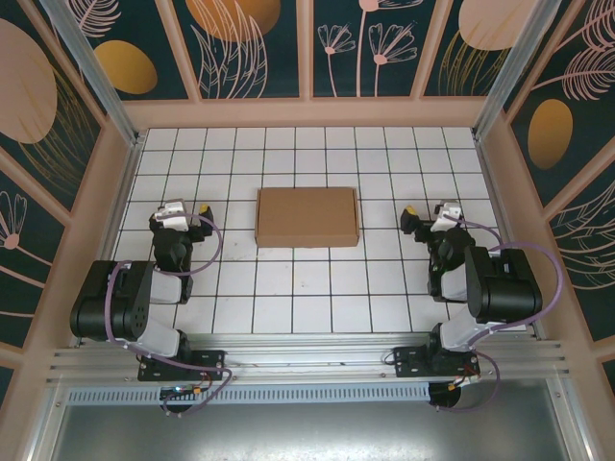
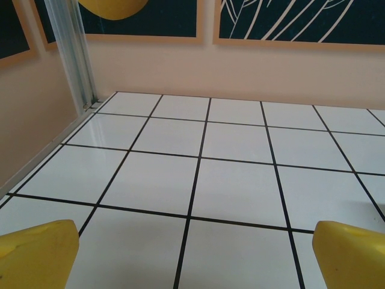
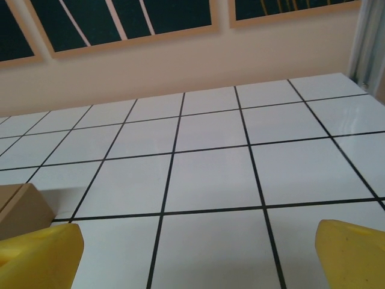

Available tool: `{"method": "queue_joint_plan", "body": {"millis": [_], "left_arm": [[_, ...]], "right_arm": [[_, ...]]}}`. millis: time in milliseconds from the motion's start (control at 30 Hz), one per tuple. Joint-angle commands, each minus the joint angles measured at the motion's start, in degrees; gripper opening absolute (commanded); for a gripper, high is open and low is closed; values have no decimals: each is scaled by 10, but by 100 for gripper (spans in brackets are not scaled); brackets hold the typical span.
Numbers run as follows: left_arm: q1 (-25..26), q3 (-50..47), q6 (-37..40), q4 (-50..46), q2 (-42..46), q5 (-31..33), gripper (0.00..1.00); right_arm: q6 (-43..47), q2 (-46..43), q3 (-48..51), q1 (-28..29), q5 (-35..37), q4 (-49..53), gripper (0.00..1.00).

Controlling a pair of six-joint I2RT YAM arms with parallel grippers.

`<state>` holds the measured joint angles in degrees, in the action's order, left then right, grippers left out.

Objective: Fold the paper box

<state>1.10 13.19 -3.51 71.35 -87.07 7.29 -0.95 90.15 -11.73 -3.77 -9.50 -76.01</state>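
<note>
The paper box (image 1: 307, 217) is a plain brown cardboard rectangle lying closed and flat in the middle of the white tiled table, between the two arms. One of its corners (image 3: 21, 208) shows at the left edge of the right wrist view. My left gripper (image 1: 199, 213) rests well left of the box, open, with its yellow fingertips (image 2: 36, 253) wide apart over bare tiles. On the other side, my right gripper (image 1: 411, 215) sits to the right of the box, also open, yellow fingertips (image 3: 39, 256) spread and nothing between them.
The white tiled table (image 1: 307, 288) is walled in by peach panels with dark floral prints. Aluminium posts (image 2: 75, 54) stand at the far corners. A metal rail (image 1: 307, 355) carrying the arm bases runs along the near edge.
</note>
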Motion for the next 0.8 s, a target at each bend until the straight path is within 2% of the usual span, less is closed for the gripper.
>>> {"method": "queue_joint_plan", "body": {"millis": [0, 200, 767], "left_arm": [[-5, 12, -8, 5, -5, 0, 99], [-6, 4, -7, 14, 0, 0, 99], [-6, 6, -6, 13, 0, 0, 99]], "right_arm": [[9, -4, -4, -9, -29, -9, 99], [6, -5, -9, -1, 12, 3, 99], [8, -5, -8, 5, 21, 3, 99]]}}
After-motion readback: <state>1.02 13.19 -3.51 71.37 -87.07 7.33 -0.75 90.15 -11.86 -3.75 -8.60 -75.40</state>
